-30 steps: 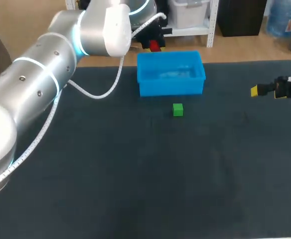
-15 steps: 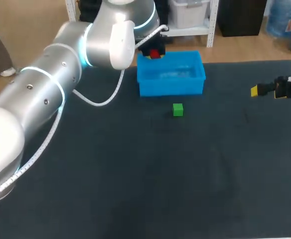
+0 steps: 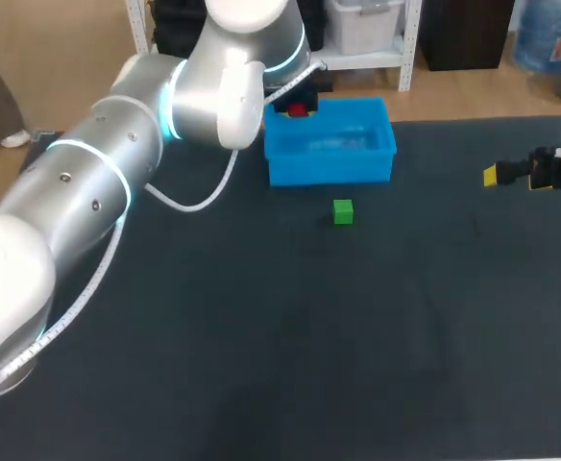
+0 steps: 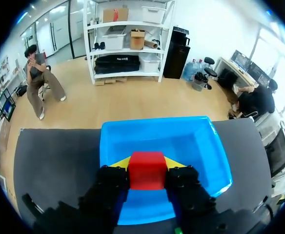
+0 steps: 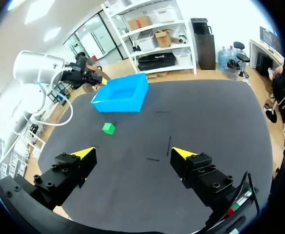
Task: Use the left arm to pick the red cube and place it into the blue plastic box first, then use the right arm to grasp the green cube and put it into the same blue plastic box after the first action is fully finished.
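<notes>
Head view: red cube [image 3: 299,110] held over the blue plastic box [image 3: 330,163], at its rear-left corner; green cube [image 3: 343,211] on the table [image 3: 261,336], just before the box.
Left wrist view: my left gripper [image 4: 147,163] clenched on the red cube, above the box interior.
Right wrist view: my right gripper [image 5: 132,153] spread wide, holding nothing; green cube well ahead.

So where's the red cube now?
In the left wrist view the red cube is held in the left gripper, above the blue plastic box; in the head view it is over the box's far left corner.
</notes>
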You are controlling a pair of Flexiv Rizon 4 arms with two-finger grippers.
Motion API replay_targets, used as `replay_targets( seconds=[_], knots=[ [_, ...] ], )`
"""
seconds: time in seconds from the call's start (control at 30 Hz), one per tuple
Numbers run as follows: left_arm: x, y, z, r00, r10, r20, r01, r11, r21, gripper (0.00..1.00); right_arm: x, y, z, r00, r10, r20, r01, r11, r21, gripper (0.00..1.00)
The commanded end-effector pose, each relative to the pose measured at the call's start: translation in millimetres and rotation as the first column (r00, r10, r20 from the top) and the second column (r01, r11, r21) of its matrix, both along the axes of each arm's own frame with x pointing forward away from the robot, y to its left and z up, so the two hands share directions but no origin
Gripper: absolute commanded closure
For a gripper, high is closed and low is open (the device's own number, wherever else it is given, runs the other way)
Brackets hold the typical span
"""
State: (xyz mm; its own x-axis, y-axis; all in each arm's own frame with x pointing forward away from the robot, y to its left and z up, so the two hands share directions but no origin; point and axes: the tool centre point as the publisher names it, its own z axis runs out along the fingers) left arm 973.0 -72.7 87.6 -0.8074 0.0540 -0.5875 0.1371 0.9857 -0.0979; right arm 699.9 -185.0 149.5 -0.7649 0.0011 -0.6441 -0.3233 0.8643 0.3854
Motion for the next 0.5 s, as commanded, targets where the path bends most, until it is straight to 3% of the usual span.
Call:
replay_targets(
  seconds=[0.03,0.33,0.37,0.4,0.43,0.47,0.5],
  knots=[
    [31.5,-9.3,-1.2,0.961,-0.018,-0.275,0.031,0.999,0.043,1.00,0.3,-0.2,0.1,1.000,0.001,-0.001,-0.001,1.000,-0.001,0.00],
    [32.5,-9.7,-0.7,0.962,-0.019,-0.271,0.032,0.998,0.046,1.00,0.3,-0.2,0.1,1.000,0.001,-0.001,-0.001,1.000,-0.001,0.00],
    [32.4,-9.8,-0.5,0.963,-0.021,-0.270,0.034,0.998,0.047,0.94,0.3,-0.2,0.1,1.000,0.001,-0.001,-0.001,1.000,-0.001,0.00],
    [32.4,-9.7,-0.3,0.963,-0.022,-0.267,0.037,0.998,0.050,0.55,0.3,-0.2,0.1,1.000,0.001,-0.001,-0.001,1.000,-0.001,0.00],
    [32.3,-9.7,-0.1,0.964,-0.023,-0.266,0.037,0.998,0.051,0.46,0.3,-0.2,0.1,1.000,0.001,-0.001,-0.001,1.000,-0.001,0.00],
    [32.2,-9.6,0.0,0.964,-0.024,-0.265,0.039,0.998,0.053,0.00,0.3,-0.2,0.1,1.000,0.001,-0.001,-0.001,1.000,-0.001,0.00],
    [32.1,-9.5,0.1,0.964,-0.025,-0.264,0.041,0.998,0.054,0.00,0.3,-0.2,0.1,1.000,0.001,-0.001,-0.001,1.000,-0.001,0.00]
  ],
)
